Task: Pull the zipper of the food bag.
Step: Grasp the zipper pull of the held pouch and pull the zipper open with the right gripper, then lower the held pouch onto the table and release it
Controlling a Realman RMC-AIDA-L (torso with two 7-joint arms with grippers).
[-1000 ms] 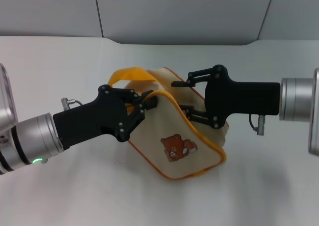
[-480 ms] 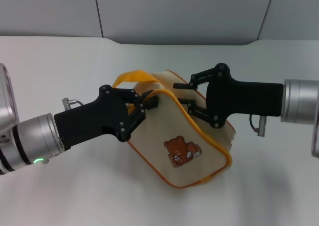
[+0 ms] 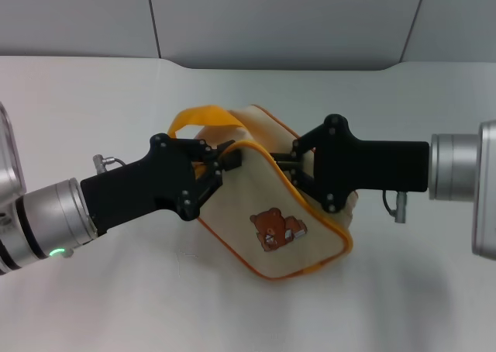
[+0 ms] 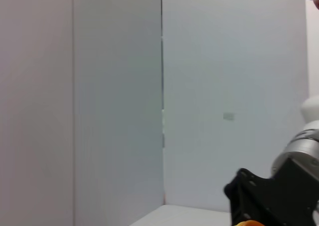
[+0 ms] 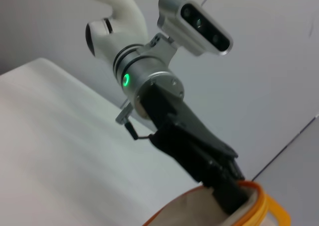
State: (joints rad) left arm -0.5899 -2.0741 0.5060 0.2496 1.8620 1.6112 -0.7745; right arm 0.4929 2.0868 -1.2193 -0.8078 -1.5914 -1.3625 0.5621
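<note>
The food bag (image 3: 267, 212), beige with orange-yellow piping and a brown bear patch (image 3: 277, 229), is held tilted just above the table. My left gripper (image 3: 225, 160) is shut on the bag's end below the orange-yellow loop strap (image 3: 203, 118). My right gripper (image 3: 291, 163) is shut on the bag's top edge along the zip track. The zipper's silver pull tab is hidden between its fingers. The right wrist view shows my left gripper (image 5: 230, 193) pinching the bag's rim (image 5: 199, 211). The left wrist view shows mostly the wall panels, with my right gripper's black body (image 4: 271, 196) in the corner.
The white table (image 3: 93, 96) lies open on all sides of the bag. Grey wall panels (image 3: 279, 18) stand behind it. A small cable plug (image 3: 398, 206) hangs under my right wrist.
My right gripper's fingers were spread over the bag's top a second ago and have now closed on it. The bag swung slightly. My left gripper has kept its hold.
</note>
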